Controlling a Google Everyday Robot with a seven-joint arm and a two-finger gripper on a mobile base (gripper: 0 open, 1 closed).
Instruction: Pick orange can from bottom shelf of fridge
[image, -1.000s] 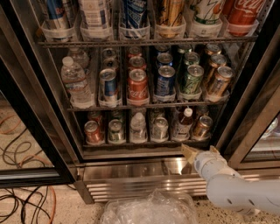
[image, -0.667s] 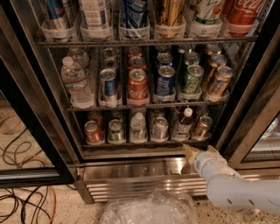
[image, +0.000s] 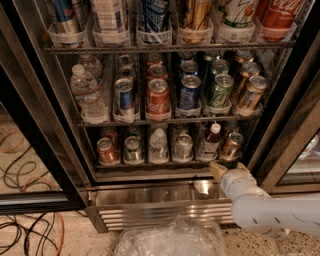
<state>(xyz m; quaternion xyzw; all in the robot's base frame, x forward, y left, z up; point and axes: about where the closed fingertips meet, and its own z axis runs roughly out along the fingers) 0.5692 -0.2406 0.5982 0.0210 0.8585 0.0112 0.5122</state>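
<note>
At the open fridge (image: 150, 197), near the right end of the bottom shelf (image: 165, 163). Gripper (image: 230, 169) just below its front edge, jaws apart, holding nothing. Orange can (image: 232, 145) upright there, ungrasped; reaching in, gripping and lifting out all left.

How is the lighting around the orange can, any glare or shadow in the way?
Camera view: the orange can, at the right end of the bottom shelf, is dimly lit, but its silver top catches light. A glare patch sits on the steel sill of the fridge, beside the gripper, which is just below the can.
</note>
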